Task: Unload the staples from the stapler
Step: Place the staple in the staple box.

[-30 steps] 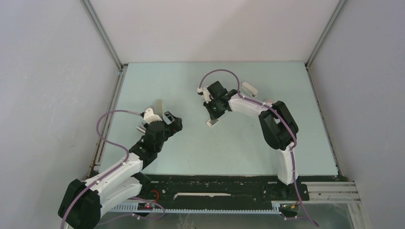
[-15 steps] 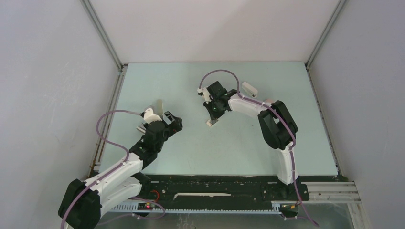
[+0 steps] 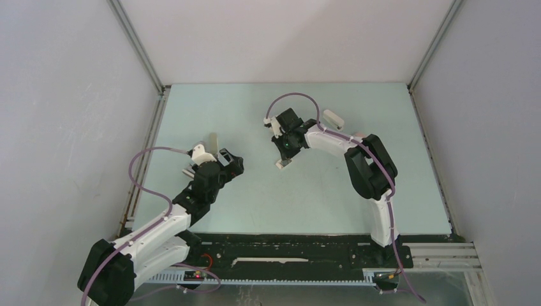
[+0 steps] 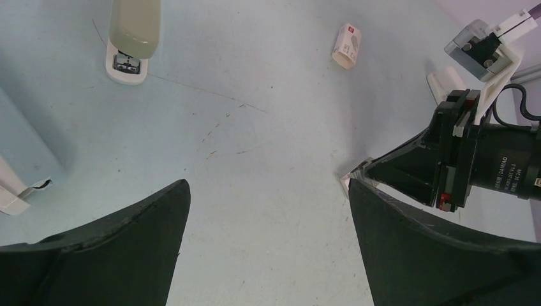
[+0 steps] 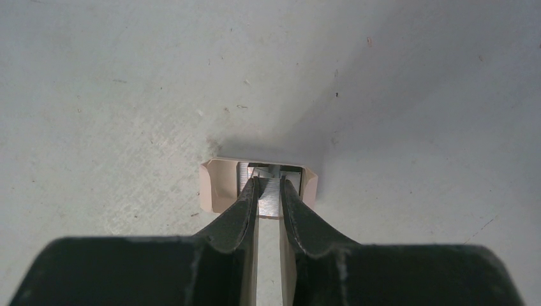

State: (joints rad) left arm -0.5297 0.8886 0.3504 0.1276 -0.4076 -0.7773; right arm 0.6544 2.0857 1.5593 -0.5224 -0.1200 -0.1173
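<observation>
A small beige staple box lies open on the pale table, its open side facing up. It also shows in the top view (image 3: 281, 165). Silvery strips of staples (image 5: 270, 199) sit in the box. My right gripper (image 5: 269, 182) points down into it, its fingers closed on a strip from both sides. In the top view the right gripper (image 3: 285, 155) stands over the staple box at mid-table. My left gripper (image 4: 268, 191) is wide open and empty above bare table, left of the staple box, and shows in the top view (image 3: 231, 163).
A grey-green stapler (image 4: 133, 29) lies beyond the left gripper, also in the top view (image 3: 211, 140). A small white box with a red mark (image 4: 347, 46) lies at the back right (image 3: 333, 118). A white object (image 4: 11, 201) lies by the left arm.
</observation>
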